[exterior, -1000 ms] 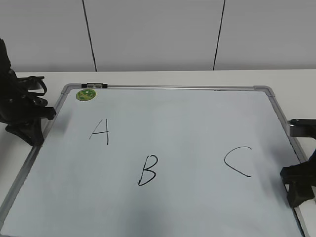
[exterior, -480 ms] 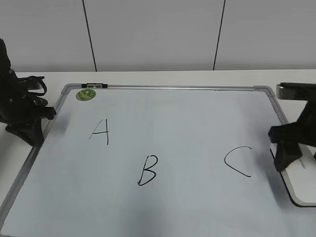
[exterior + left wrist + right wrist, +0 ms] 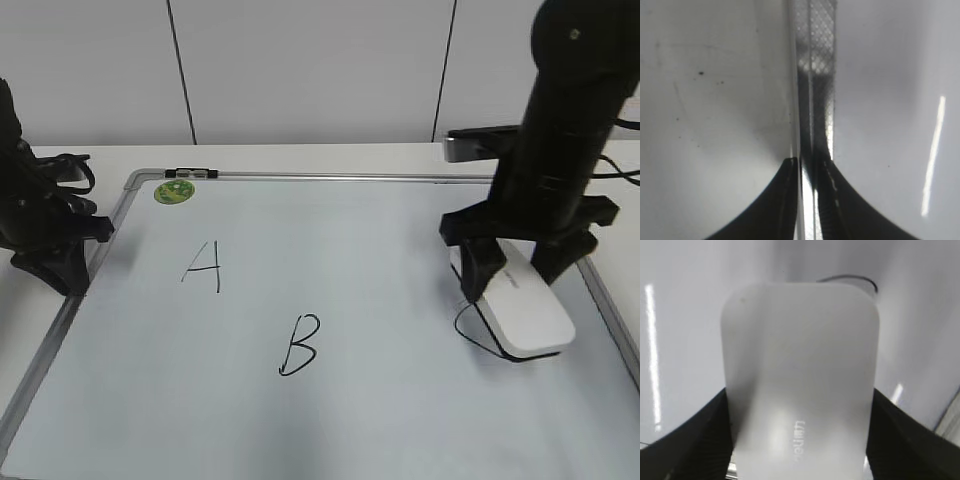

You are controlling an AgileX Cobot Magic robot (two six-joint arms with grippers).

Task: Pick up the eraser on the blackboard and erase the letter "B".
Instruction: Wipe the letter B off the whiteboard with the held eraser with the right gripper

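Observation:
The blackboard (image 3: 350, 240) lies flat with the black letters "A" (image 3: 203, 266), "B" (image 3: 299, 346) and "C" (image 3: 468, 334) on it. My right gripper (image 3: 512, 282) is shut on the white eraser (image 3: 522, 308), which hangs tilted over the "C" and hides the upper part of it, well right of the "B". In the right wrist view the eraser (image 3: 800, 375) fills the space between the fingers (image 3: 700, 445). My left gripper (image 3: 55, 272) rests at the board's left edge. In the left wrist view its fingers (image 3: 780, 200) are close together over the board's frame (image 3: 815, 75).
A round green sticker (image 3: 173, 190) and a small black clip (image 3: 195, 174) sit at the board's top left corner. The grey metal frame (image 3: 370, 177) runs round the board. A white wall stands behind the table.
My right arm has come in from the lower right edge, carrying the eraser up and left over the "C". The left arm has not moved.

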